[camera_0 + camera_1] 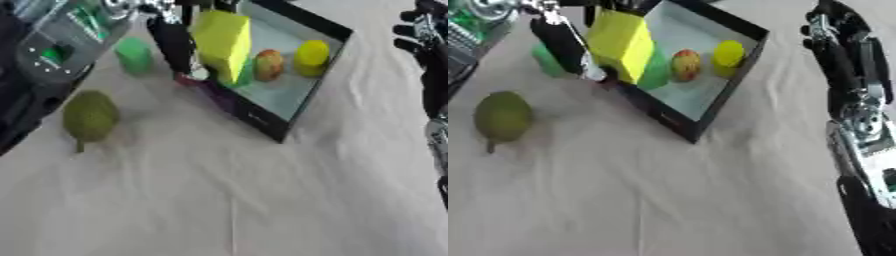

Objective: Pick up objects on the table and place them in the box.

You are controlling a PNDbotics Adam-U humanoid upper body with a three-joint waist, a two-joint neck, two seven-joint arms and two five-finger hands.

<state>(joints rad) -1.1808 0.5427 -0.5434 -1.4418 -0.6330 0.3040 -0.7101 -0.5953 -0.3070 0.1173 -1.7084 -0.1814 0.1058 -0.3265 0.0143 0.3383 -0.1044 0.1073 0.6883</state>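
Note:
A black box (265, 121) with a pale blue floor lies askew at the top middle. Inside it are a red-orange fruit (269, 64), a yellow round thing (311, 56) and a green thing (244, 76) partly hidden. My left hand (171, 41) comes in from the top left and is shut on a yellow block (223, 42), held over the box's left wall. A green pear (89, 117) lies on the cloth at the left. A small green cylinder (134, 55) stands left of the hand. My right hand (839, 47) is open at the right edge, fingers up.
My left forearm with its grey panel (52, 46) fills the upper left corner. My right forearm (866, 150) runs down the right edge. A white wrinkled cloth (227, 195) covers the table in front of the box.

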